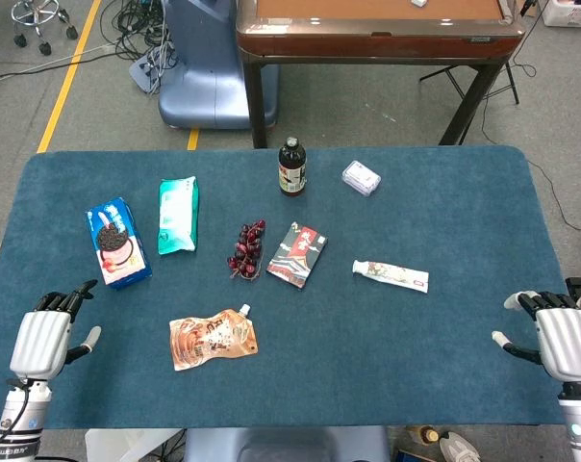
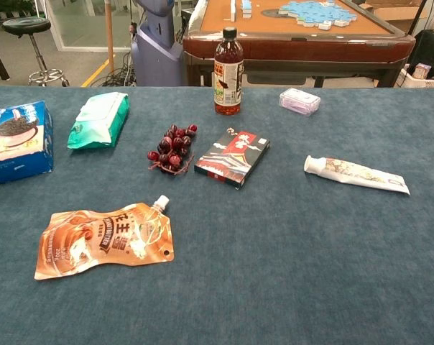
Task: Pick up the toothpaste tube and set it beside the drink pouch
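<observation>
Toothpaste tube (image 1: 391,276) lies flat on the table's (image 1: 444,356) right side, far from the drink pouch (image 1: 212,339). Right hand (image 1: 558,339) is nearer, so prob. best; it & left hand (image 1: 50,332) wait open, holding nothing.

I see a table (image 1: 444,356) covered in blue cloth. On it lie a toothpaste tube (image 1: 391,276), an orange drink pouch (image 1: 212,338), a red-and-black box (image 1: 297,255), grapes (image 1: 246,248), a bottle (image 1: 291,166), a green packet (image 1: 177,214), a blue cookie box (image 1: 117,242) and a small clear pack (image 1: 362,177).
</observation>
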`<state>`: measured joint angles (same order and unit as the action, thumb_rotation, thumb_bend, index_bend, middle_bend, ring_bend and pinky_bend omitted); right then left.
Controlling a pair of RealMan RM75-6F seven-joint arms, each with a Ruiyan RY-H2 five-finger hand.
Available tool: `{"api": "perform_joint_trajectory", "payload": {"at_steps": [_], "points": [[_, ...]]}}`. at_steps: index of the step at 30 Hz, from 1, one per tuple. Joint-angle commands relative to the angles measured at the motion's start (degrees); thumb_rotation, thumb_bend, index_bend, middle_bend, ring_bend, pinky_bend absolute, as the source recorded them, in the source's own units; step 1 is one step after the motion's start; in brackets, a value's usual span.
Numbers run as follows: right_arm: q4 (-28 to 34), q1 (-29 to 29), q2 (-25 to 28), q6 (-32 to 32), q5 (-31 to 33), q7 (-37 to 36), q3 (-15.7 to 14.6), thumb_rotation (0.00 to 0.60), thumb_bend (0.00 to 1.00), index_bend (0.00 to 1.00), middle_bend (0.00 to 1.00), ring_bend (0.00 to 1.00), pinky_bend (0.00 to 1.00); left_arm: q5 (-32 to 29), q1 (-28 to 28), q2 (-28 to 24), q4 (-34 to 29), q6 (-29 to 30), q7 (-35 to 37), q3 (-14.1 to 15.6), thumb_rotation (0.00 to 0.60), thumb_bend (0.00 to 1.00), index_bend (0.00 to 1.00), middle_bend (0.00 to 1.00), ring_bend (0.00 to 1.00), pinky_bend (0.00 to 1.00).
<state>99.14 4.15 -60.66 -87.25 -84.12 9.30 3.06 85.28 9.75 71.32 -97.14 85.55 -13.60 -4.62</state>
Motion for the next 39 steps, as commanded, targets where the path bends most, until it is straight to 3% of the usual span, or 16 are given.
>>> {"api": "perform_joint_trajectory", "payload": {"at_steps": [1,6,9,11,18,23,28,39], "points": [[-0.1,-0.4,-0.1,-0.4,-0.4,-0.6,0.0,0.6,0.04,0.46,0.47,0.4,0.37,0.1,0.1,0.0,0.1,-0.1,0.1,0.0,0.6,0.26,0.15,0.33,0.36,0.24],[0.3,0.7,0.0,1.4,-0.3,-0.8,0.5,0.6,0.04,0.43,0.46,0.39,0.37,0.5,0.2,-0.4,0.0,-0.7,0.4,0.4,0.6,0.26,0.15,0.33,0.36,0.24],[2.9,3.3,1.2,6.6,3.5,0.7,1.8,0.6,0.05,0.28,0.38,0.34,0.37,0.9,0.1,-0.8,0.0,-0.9,0.6,0.9,0.6,0.26,0.15,0.33,0.36,0.24],[3.9,5.7,1.3,10.3,5.7,2.8,3.0,0.6,0.06,0.25,0.35,0.31,0.37,1.2,-0.2,-0.9,-0.1,-0.7,1.0,1.4,0.6,0.26,0.15,0.33,0.36,0.24],[3.7,15.6,-0.6,23.2,12.2,8.8,6.7,0.6,0.06,0.23,0.33,0.28,0.37,1.7,-1.7,-2.2,-0.3,0.6,2.5,2.4,0.6,0.26,0.15,0.33,0.36,0.24],[0.3,22.9,-3.9,32.0,18.3,12.5,8.6,0.6,0.06,0.17,0.32,0.23,0.34,2.0,-2.6,-2.9,-0.6,1.0,3.0,3.0,0.6,0.26,0.15,0.33,0.36,0.24],[-4.0,28.7,-7.3,38.3,23.8,15.9,8.8,0.6,0.06,0.17,0.29,0.2,0.3,2.0,-3.4,-3.4,-1.0,1.5,3.2,3.4,0.6,0.26,0.15,0.33,0.36,0.24],[-13.2,36.6,-14.1,44.9,31.6,19.0,7.0,0.6,0.07,0.17,0.29,0.19,0.28,1.4,-4.4,-3.7,-1.3,1.5,3.3,3.8,0.6,0.26,0.15,0.33,0.36,0.23]]}}
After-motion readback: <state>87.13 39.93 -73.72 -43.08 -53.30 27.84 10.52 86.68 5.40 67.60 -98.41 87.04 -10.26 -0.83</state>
